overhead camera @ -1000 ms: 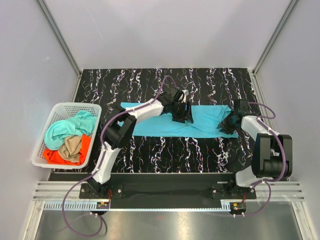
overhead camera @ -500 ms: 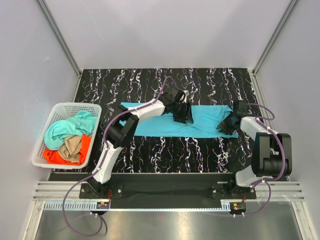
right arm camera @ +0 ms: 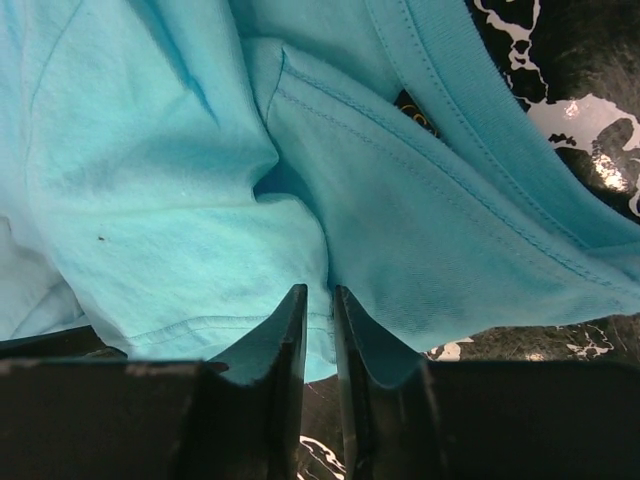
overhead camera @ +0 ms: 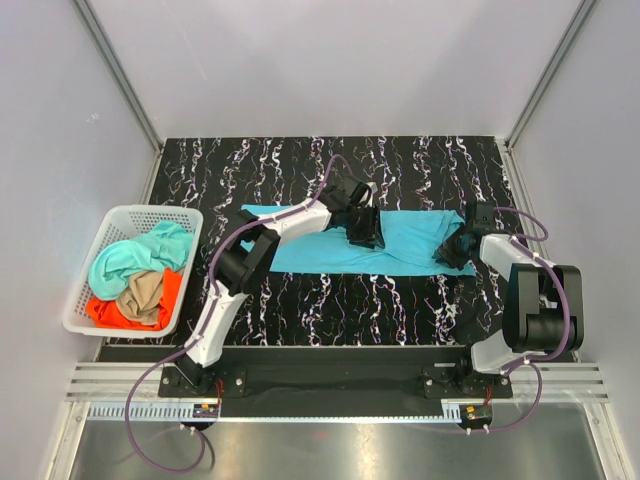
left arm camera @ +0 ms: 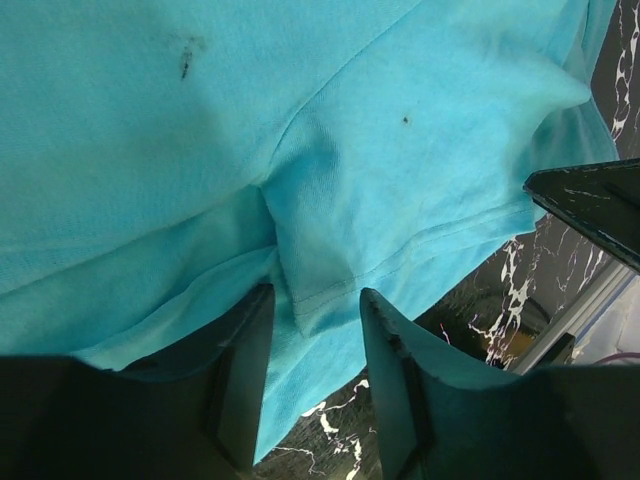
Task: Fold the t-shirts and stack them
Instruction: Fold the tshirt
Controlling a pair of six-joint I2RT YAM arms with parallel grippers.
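A bright cyan t-shirt (overhead camera: 305, 250) lies spread in a long band across the black marbled table (overhead camera: 300, 300). My left gripper (overhead camera: 362, 232) reaches over its middle. In the left wrist view, the left gripper (left arm camera: 316, 295) is open, and a hemmed fold of the cyan t-shirt (left arm camera: 330, 200) hangs between its fingers. My right gripper (overhead camera: 455, 248) is at the shirt's right end, beside the collar. In the right wrist view, the right gripper (right arm camera: 318, 292) is shut on a pinched ridge of the cyan t-shirt (right arm camera: 170, 230).
A white lattice basket (overhead camera: 112, 222) stands at the table's left edge. It holds a mint-teal t-shirt (overhead camera: 130, 255), a tan t-shirt (overhead camera: 143, 290) and an orange-red t-shirt (overhead camera: 105, 312). Grey walls enclose the table on three sides.
The left gripper's jaws have narrowed around the shirt fold, and it has shifted slightly down. The right jaws have closed a little more on the cloth.
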